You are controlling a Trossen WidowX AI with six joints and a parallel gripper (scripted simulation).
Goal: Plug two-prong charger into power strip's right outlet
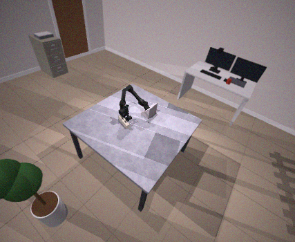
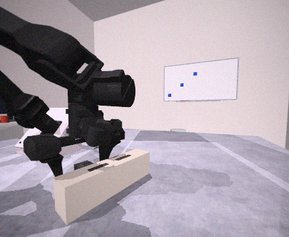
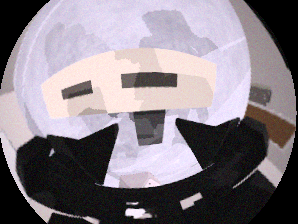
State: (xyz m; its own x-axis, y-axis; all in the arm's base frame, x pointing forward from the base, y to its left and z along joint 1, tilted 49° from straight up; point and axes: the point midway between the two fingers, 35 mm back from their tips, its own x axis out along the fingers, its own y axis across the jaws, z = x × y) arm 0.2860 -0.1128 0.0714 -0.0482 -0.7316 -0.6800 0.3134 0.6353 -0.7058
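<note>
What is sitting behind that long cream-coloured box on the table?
Behind the cream power strip lies a small dark block, probably the charger. The strip hides its lower part. The open black gripper straddles it without touching.

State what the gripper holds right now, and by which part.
Nothing. The gripper is open wide, its fingers hanging either side of the dark charger behind the power strip.
</note>
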